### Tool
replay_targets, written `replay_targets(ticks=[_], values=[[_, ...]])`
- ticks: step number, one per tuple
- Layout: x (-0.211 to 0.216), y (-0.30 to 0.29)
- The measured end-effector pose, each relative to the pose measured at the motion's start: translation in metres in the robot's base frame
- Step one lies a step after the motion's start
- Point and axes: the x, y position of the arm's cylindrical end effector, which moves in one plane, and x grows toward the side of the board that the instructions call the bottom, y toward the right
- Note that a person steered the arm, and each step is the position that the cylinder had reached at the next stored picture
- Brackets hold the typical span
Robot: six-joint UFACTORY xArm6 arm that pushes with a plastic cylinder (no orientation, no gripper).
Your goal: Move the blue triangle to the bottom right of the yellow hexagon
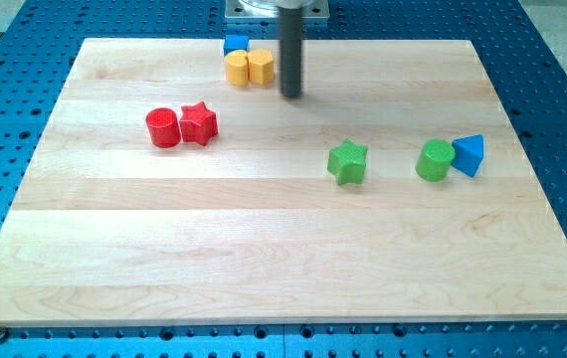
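Note:
The blue triangle [470,154] lies at the view's right, touching the right side of a green cylinder [435,160]. The yellow hexagon [260,67] sits near the view's top, touching a second yellow block [238,69] on its left. My tip [291,94] is just right of and slightly below the yellow hexagon, far to the left of and above the blue triangle. It touches no block.
A blue cube [235,45] sits behind the yellow pair at the board's top edge. A red cylinder [163,127] and red star [198,123] touch at the left. A green star [347,161] lies at centre right. The wooden board [264,268] rests on a blue perforated table.

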Motion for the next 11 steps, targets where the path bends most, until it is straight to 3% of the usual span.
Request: replay_targets(ticks=[2,3,5,6,7,8,11], values=[[0.026,0.251],[0.09,0.279],[0.124,0.191],[0.133,0.194],[0.133,0.118],[0.133,0.107],[0.136,0.152]])
